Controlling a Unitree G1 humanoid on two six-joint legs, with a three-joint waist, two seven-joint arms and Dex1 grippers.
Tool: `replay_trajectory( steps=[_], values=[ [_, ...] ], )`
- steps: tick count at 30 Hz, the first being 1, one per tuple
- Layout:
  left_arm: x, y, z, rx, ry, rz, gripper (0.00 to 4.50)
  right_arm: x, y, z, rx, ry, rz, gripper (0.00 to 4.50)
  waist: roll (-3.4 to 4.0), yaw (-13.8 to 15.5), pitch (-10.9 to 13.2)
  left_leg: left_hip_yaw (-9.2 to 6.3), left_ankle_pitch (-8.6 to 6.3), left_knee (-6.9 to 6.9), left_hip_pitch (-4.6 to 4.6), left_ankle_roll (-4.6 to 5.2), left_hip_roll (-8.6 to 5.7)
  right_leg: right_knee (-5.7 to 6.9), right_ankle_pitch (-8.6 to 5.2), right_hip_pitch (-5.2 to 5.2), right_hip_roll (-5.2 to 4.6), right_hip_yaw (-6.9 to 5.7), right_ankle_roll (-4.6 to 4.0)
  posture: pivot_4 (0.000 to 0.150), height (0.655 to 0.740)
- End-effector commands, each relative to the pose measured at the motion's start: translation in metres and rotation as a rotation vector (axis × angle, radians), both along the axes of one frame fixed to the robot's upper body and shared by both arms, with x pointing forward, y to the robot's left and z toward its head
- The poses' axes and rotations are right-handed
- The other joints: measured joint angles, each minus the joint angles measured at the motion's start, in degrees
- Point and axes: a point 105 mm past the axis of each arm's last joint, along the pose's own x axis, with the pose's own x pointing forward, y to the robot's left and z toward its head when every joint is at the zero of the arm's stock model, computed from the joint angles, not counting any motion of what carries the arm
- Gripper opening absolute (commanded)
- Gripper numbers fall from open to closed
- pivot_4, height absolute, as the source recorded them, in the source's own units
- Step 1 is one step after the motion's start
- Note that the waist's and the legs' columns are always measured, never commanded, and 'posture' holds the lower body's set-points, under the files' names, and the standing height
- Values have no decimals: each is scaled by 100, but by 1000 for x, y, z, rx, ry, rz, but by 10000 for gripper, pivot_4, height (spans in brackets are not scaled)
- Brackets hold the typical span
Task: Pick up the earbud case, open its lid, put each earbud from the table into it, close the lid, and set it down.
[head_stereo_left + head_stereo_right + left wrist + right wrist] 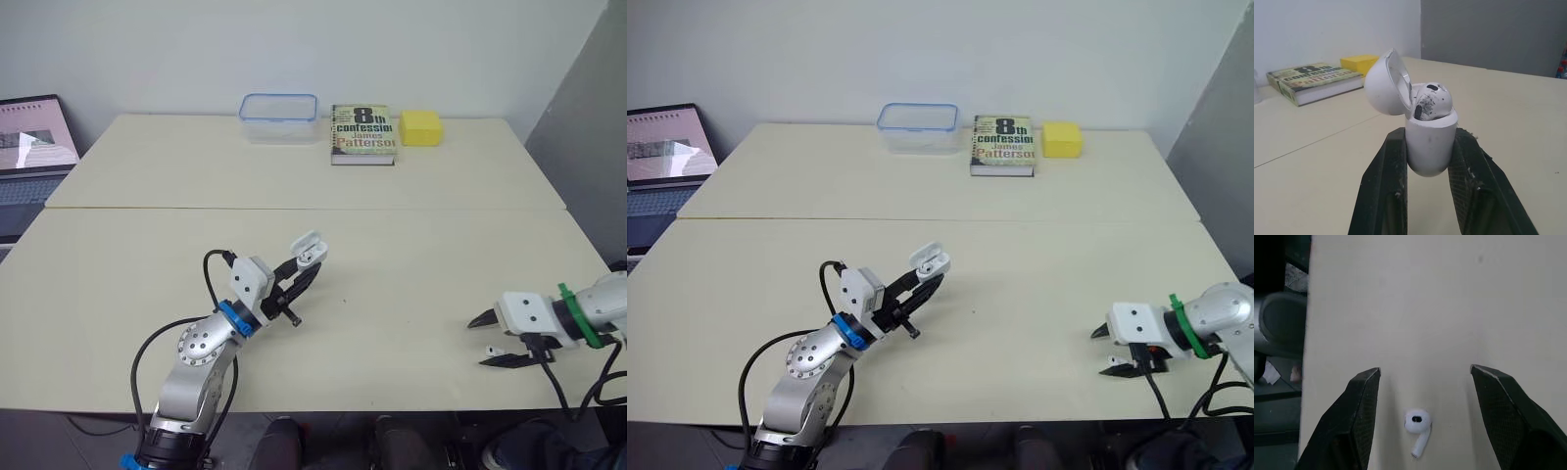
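Observation:
My left gripper (pixel 302 279) is shut on the white earbud case (pixel 1430 142), held above the table near its middle. The case's lid (pixel 1385 83) stands open, and one earbud (pixel 1433 100) sits in the case. My right gripper (pixel 484 340) is open near the table's front right edge. The other white earbud (pixel 1417 428) lies on the table between its two fingers, close to the table's edge; it also shows as a small white piece (pixel 495 350) under the gripper.
At the back of the table stand a clear plastic container (pixel 279 116), a book (pixel 363 134) and a yellow block (pixel 420 127). A laptop (pixel 29 147) sits off the table's left side. The table's front edge (pixel 1305 382) runs close beside the right gripper.

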Motion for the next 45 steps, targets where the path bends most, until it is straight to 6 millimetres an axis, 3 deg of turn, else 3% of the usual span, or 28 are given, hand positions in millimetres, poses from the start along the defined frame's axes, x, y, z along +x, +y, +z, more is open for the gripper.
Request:
replay_trajectory(
  steps=[1,8,16,27,31,36,42,45],
  values=[
    [-2,-4,7,-6,-39,-16,7501,-2,-7,11,-149,-62,-92,30478,0,3,0,1,0,0,1,0,1,-1,0,0,0,1,0,1500,7400],
    [-3,-10,2,-12,-20,-29,7501,-2,-11,-6,-321,-61,-163,30478,0,-6,-1,4,0,0,-1,-1,0,-4,0,-2,-1,2,0,1500,7400],
    [-4,-8,0,-9,-16,-21,7501,16,-4,-21,-324,-51,-167,30478,1,-22,-1,6,0,0,-8,-1,-1,-5,0,-10,-1,3,0,1500,7400],
    [-4,-7,0,-10,-15,-15,7501,10,-13,-32,-357,8,-168,30478,0,-18,-1,5,0,1,-7,-1,-2,-5,0,-8,-3,2,0,1500,7400],
    [-3,-8,0,-12,-17,-15,7501,9,-12,-35,-350,14,-169,21737,-4,-13,-4,3,0,3,-5,-1,-2,-5,0,-3,-3,1,1,1500,7400],
    [-2,-8,1,-12,-19,-17,7501,8,-9,-34,-337,17,-161,4106,-8,-16,-6,6,0,5,7,-1,-2,-5,1,7,-3,5,1,1500,7400],
    [0,-10,5,-23,-35,-14,7501,18,25,-7,-125,-49,-114,3939,-7,-32,-5,8,0,4,6,-1,0,-3,1,3,-1,7,1,1500,7400],
    [0,-10,6,-27,-40,-16,7501,36,66,26,148,-156,-95,3939,-8,-55,-4,9,0,2,8,-1,2,4,1,0,3,9,1,1500,7400]
  ],
)
